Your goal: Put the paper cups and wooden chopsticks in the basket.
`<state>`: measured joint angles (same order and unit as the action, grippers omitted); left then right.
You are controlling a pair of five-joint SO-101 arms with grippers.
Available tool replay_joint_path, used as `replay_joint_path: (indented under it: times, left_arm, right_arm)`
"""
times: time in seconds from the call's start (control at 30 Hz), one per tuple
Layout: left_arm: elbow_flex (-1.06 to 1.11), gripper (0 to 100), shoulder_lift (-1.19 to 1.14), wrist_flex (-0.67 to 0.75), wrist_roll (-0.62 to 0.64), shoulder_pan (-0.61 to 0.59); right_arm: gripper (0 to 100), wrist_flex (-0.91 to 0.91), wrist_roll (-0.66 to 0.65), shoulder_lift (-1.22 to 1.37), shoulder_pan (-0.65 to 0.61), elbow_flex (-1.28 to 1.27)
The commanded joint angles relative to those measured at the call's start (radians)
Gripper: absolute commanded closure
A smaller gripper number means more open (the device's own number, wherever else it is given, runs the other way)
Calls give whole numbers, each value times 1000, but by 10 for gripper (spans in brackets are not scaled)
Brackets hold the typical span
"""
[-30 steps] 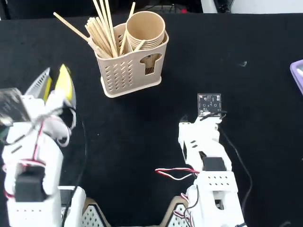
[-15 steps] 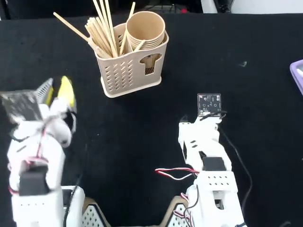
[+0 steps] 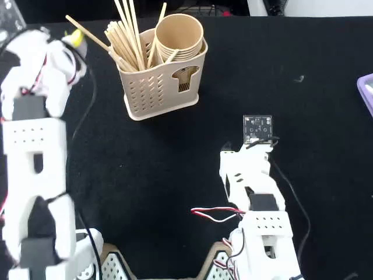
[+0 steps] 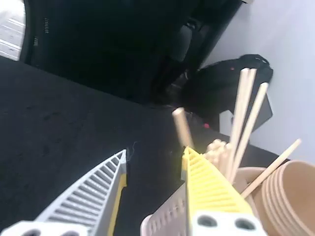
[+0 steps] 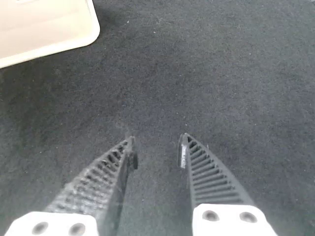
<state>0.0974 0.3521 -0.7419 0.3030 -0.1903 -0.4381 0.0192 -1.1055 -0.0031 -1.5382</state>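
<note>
The beige basket (image 3: 158, 87) stands at the back middle of the table. Stacked paper cups (image 3: 179, 36) and a bundle of wooden chopsticks (image 3: 124, 36) sit inside it, and one chopstick (image 3: 87, 32) leans out to the left. My left gripper (image 3: 71, 38) is at the far left, by the tip of that leaning chopstick. In the left wrist view the left gripper (image 4: 156, 155) is open and holds nothing, with the chopsticks (image 4: 244, 115), the cups (image 4: 288, 191) and the basket rim (image 4: 158, 222) just beyond its yellow finger. My right gripper (image 5: 156, 146) is open over bare cloth, the basket's corner (image 5: 44, 24) ahead.
The right arm (image 3: 252, 175) rests low at the front middle-right. A purple object (image 3: 367, 93) pokes in at the right edge. Black cloth (image 3: 291, 70) covers the table, with open space right of the basket and in front of it.
The left arm has swung from the near left side up to the far left, so its gripper is now beside the leaning chopstick. The right arm has stayed still.
</note>
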Motion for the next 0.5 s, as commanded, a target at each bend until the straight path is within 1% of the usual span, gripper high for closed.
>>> replay_joint_path:
  times: [0.0, 0.17, 0.47]
  left_arm:
    - [-137, 813, -43, -3, 15, 58]
    - [-203, 813, -101, 3, 15, 102]
    - [-303, 813, -241, -2, 15, 99]
  right_arm:
    - [850, 25, -11, -22, -15, 42]
    - [850, 26, -11, -22, -15, 42]
    - [850, 26, -11, -22, -14, 42]
